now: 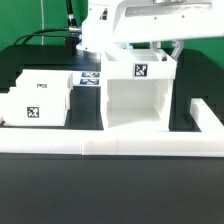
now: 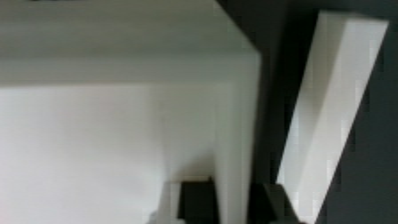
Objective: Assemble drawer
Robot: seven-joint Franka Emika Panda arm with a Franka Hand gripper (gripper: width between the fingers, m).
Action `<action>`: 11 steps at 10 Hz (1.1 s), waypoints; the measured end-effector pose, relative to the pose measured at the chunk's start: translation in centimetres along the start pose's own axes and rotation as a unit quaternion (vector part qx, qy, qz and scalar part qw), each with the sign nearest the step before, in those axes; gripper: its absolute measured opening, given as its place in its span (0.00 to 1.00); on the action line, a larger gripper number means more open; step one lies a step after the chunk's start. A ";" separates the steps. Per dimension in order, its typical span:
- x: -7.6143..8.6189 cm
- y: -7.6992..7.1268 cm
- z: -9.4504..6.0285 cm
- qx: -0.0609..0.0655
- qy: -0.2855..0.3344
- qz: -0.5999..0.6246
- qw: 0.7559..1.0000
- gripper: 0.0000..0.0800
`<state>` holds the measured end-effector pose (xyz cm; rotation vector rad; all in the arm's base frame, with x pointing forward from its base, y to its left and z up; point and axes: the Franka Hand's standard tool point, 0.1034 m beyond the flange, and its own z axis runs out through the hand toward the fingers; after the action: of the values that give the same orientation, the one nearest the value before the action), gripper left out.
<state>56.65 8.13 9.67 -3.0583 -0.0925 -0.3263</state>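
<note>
The white drawer case [image 1: 140, 95] stands upright right of the middle, its open side toward the front and a square tag on its top. My gripper [image 1: 170, 52] comes down on its top right corner. In the wrist view the gripper [image 2: 240, 205] has one dark fingertip [image 2: 198, 200] on each side of the case's thin white side wall [image 2: 242, 150] and is shut on it. The case's white face [image 2: 107, 110] fills most of that view. Two white tagged trays [image 1: 40, 100] sit close together at the exterior view's left, away from the gripper.
The marker board [image 1: 90, 78] lies flat between the trays and the case. A low white rail [image 1: 150, 148] runs along the front edge and another [image 1: 205, 115] along the exterior view's right; that one also shows in the wrist view [image 2: 329, 110]. Black cables lie at the back left.
</note>
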 end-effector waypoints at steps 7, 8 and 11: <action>1.7 0.0 0.0 0.004 0.030 0.040 0.999 0.05; 1.8 0.0 -0.1 0.005 0.031 0.053 0.998 0.05; 2.6 -2.5 0.4 0.015 0.049 0.207 0.977 0.06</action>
<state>59.15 10.81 9.97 -2.9223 0.5290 -0.4361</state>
